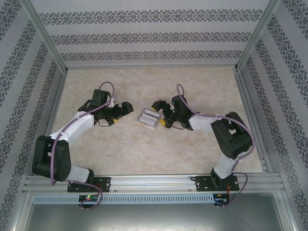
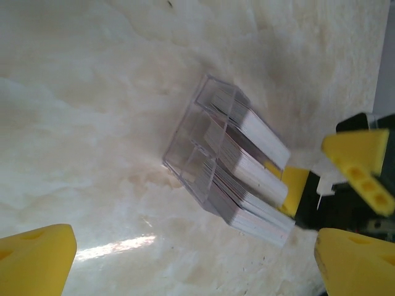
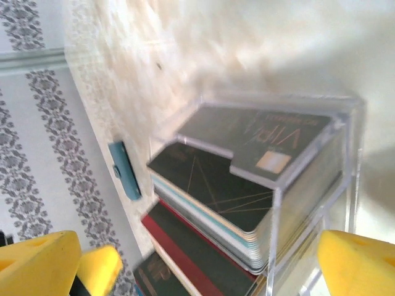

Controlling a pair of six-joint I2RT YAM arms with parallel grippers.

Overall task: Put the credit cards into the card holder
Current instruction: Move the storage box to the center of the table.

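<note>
A clear plastic box (image 1: pixel 148 118) sits mid-table between the arms, holding stacks of credit cards (image 2: pixel 247 165). Up close the credit cards (image 3: pixel 228 185) are dark-faced, and one lower card (image 3: pixel 162 233) has a maroon edge. My right gripper (image 3: pixel 197 271) is open, its yellow fingers wide on either side of the box's near end. It also appears at the box's right end (image 1: pixel 161 114). My left gripper (image 2: pixel 194 265) is open and empty, a short way left of the box (image 1: pixel 126 108). The teal card holder (image 3: pixel 125 169) lies far off by the patterned wall.
The marble-patterned table (image 1: pixel 144 149) is fenced by patterned walls (image 1: pixel 144 33) with metal corner posts. An aluminium rail (image 1: pixel 154 183) carries both arm bases along the near edge. The right gripper's yellow fingertips (image 2: pixel 361 163) stand just past the box in the left wrist view.
</note>
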